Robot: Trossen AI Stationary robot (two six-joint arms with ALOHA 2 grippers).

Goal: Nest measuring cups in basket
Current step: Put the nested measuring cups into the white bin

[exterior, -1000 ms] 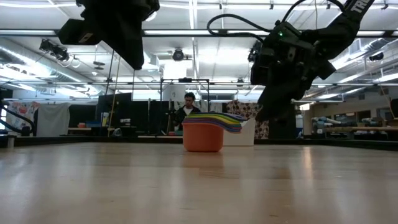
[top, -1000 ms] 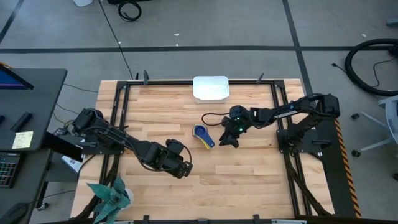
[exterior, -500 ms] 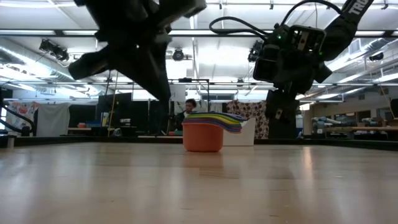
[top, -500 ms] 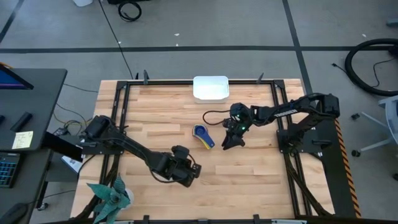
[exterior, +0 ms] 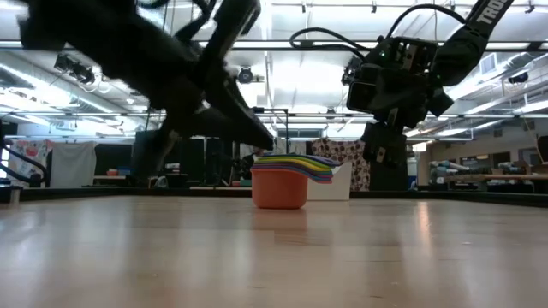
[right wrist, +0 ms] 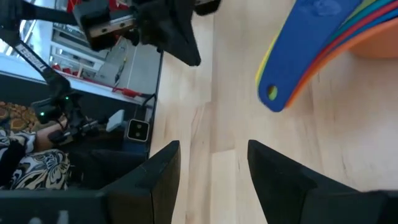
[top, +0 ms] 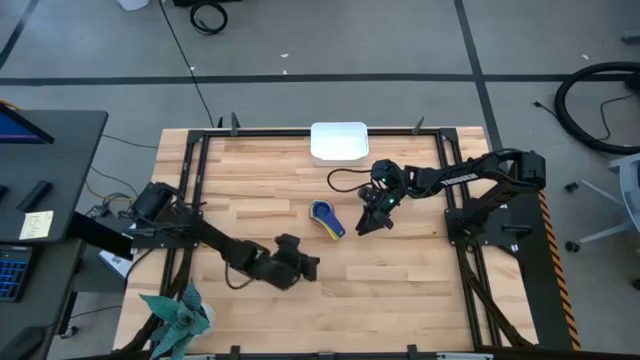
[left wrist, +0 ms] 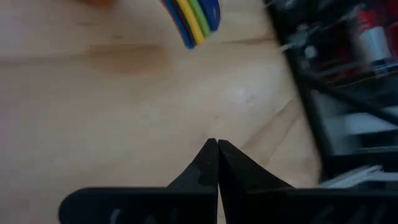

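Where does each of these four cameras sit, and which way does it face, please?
High view: overhead, looking straight down at the table, both arms, the basket.
Low view: tabletop level, facing the stacked measuring cups; arms overhead.
Left wrist view: behind the shut left pincer, facing the wood.
Right wrist view: behind the open right pincer, facing the handles.
All four share the cups.

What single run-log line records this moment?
cups: nested stack on table, outside white basket | left gripper: shut, empty | right gripper: open, beside stack handles
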